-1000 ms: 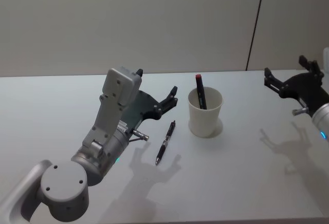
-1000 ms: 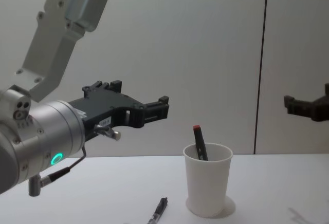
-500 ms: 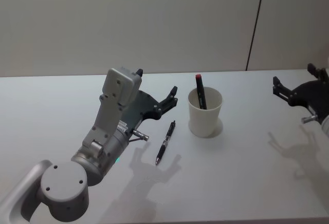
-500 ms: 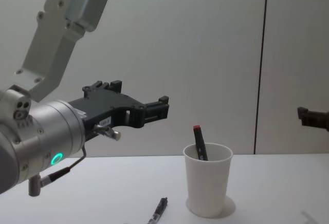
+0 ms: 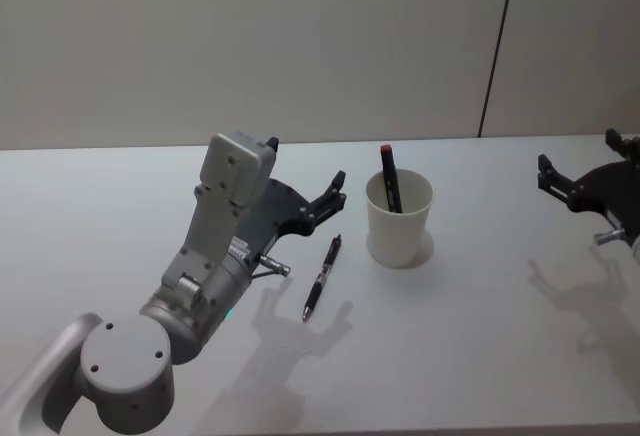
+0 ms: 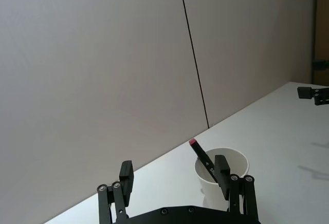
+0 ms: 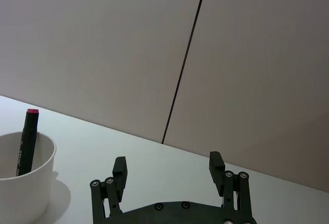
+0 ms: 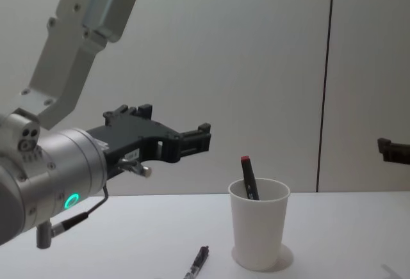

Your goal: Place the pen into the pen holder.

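Pen (image 5: 322,278): head view, flat on table (image 5: 120,196), just beside pen holder (image 5: 399,221), outside it.
Left gripper (image 6: 174,168): left wrist view, spread wide, empty.
Right gripper (image 7: 167,161): right wrist view, spread wide, empty.
Pen holder: chest view, upright, red-capped marker (image 8: 248,178) inside; left gripper raised above table.

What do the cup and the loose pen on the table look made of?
The paper cup: matte white, thin-walled, rolled rim; looks like paper. The pen: black barrel, likely plastic; its pale tip may be metal.
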